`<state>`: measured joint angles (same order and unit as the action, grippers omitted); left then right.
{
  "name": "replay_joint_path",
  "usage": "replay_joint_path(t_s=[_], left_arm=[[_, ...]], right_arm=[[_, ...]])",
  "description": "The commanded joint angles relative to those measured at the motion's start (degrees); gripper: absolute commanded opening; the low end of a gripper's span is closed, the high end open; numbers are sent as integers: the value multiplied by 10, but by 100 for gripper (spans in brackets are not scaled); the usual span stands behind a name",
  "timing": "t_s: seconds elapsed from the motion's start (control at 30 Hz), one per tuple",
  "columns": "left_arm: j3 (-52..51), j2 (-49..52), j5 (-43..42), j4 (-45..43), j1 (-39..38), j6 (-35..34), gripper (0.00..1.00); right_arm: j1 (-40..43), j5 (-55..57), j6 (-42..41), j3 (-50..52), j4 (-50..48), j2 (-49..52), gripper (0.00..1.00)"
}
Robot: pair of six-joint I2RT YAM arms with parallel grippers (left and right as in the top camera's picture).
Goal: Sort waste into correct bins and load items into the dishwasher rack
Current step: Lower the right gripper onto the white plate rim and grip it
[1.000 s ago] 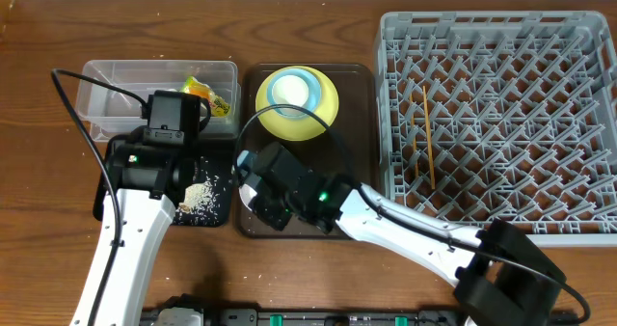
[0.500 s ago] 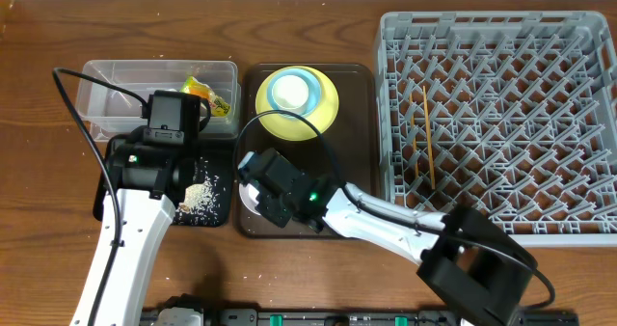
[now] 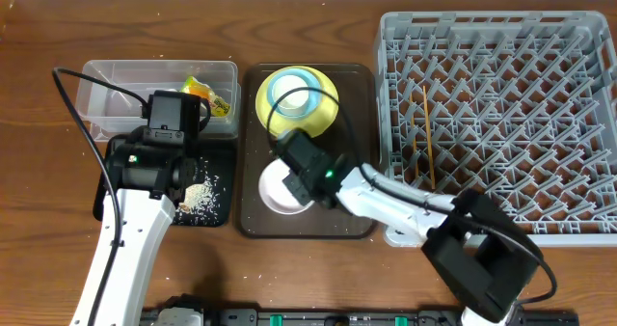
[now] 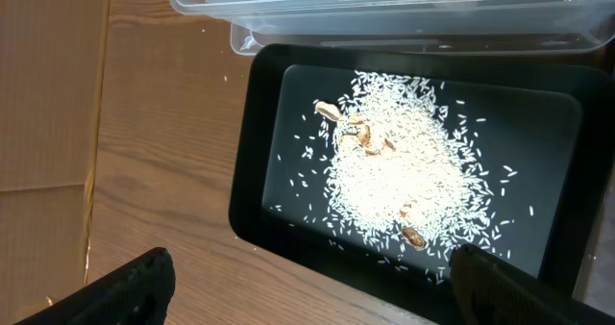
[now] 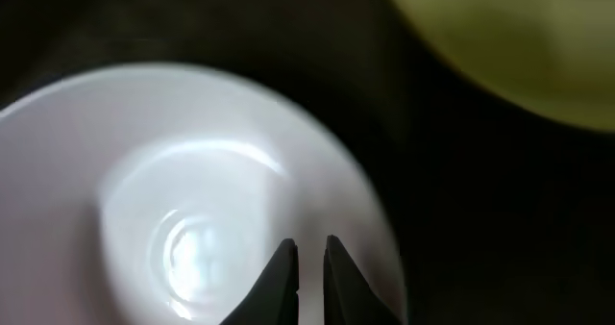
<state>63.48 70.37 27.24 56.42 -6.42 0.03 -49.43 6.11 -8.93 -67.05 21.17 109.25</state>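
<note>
2 right gripper (image 5: 309, 258) fingers are almost pressed together above the white bowl (image 5: 144, 219), left of the dishwasher rack (image 3: 384, 95). No pinch is visible, so a rim grasp for loading is judged likely. Left gripper (image 4: 322, 287) is held spread over the rice (image 4: 394, 171), farther left of the rack.

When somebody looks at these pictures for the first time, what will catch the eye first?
The large grey dishwasher rack stands at right, holding wooden chopsticks. At left, a heap of white rice lies in the black tray. Between them, the right gripper hangs over a white bowl.
</note>
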Motion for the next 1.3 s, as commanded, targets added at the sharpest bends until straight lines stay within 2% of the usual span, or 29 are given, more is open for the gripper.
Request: replay_joint_path(t_s=[0.0, 0.07, 0.13, 0.3, 0.47, 0.6, 0.93, 1.27], left_arm=[[5, 1, 9, 1, 2, 4, 94], [5, 1, 9, 1, 2, 4, 94], [5, 1, 9, 1, 2, 4, 94], [5, 1, 9, 1, 2, 4, 94], [5, 1, 9, 1, 2, 4, 94], [5, 1, 9, 1, 2, 4, 94], [5, 1, 9, 1, 2, 4, 94], [5, 1, 9, 1, 2, 4, 94]], right_arm=[[26, 31, -24, -24, 34, -5, 9], [40, 49, -24, -48, 83, -10, 11], [45, 43, -23, -66, 109, -13, 20], [42, -25, 5, -110, 148, -22, 33], [23, -133, 13, -133, 169, -25, 35], [4, -127, 15, -131, 200, -24, 40], [-27, -39, 39, -94, 213, -23, 43], [-27, -35, 39, -69, 203, -23, 39]])
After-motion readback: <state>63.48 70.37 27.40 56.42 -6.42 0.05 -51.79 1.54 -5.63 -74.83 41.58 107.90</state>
